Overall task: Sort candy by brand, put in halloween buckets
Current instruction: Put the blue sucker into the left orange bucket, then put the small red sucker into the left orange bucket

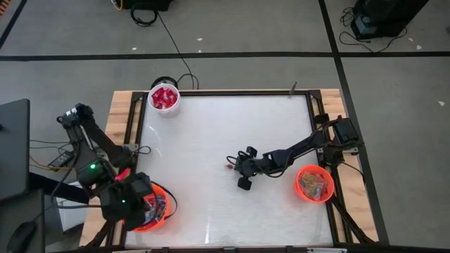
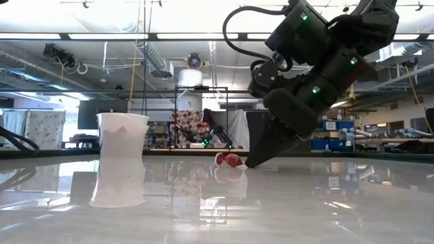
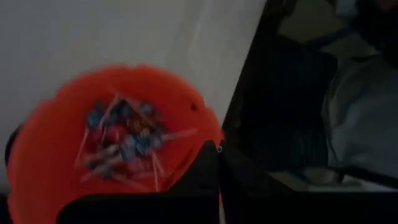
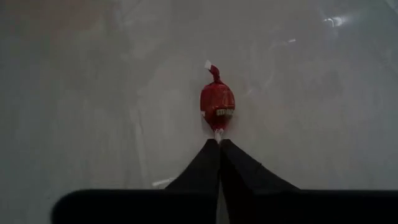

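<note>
Closing on the stick of a red-wrapped lollipop (image 4: 217, 104) with nearly shut fingertips, right gripper (image 4: 219, 144) low on the white table (image 1: 211, 140) near its middle, the sweet's round head lying on the surface just past the tips. Same contact in the low view: dark fingers (image 2: 261, 152) slanting down to the tabletop, red lollipop (image 2: 229, 160) touching them at the point. From above, right gripper (image 1: 235, 166) reaching in from the right edge, red sweet (image 1: 230, 166) at its tip.

Hanging over the near left corner, left gripper (image 3: 219, 149) with fingers pressed together, holding nothing visible. Directly under it, an orange bucket (image 3: 56, 124) holding thin-stick lollipops (image 3: 124, 140) in blue and pink wrappers, sticks crossing in a loose heap. In the high view this orange bucket (image 1: 156, 219) half covered by the left arm, at the table's front left edge.

Farther right, beside the right arm's base, a second orange bucket (image 1: 313, 171) with pastel wrapped pieces (image 1: 314, 185) inside, well apart from the lollipop on the table.

Standing at the far left corner, a white pail (image 1: 164, 107) filled with red packets (image 1: 164, 97); upright in the low view as well, white pail (image 2: 123, 134) mirrored in the glossy tabletop, contents hidden there by its wall.
</note>
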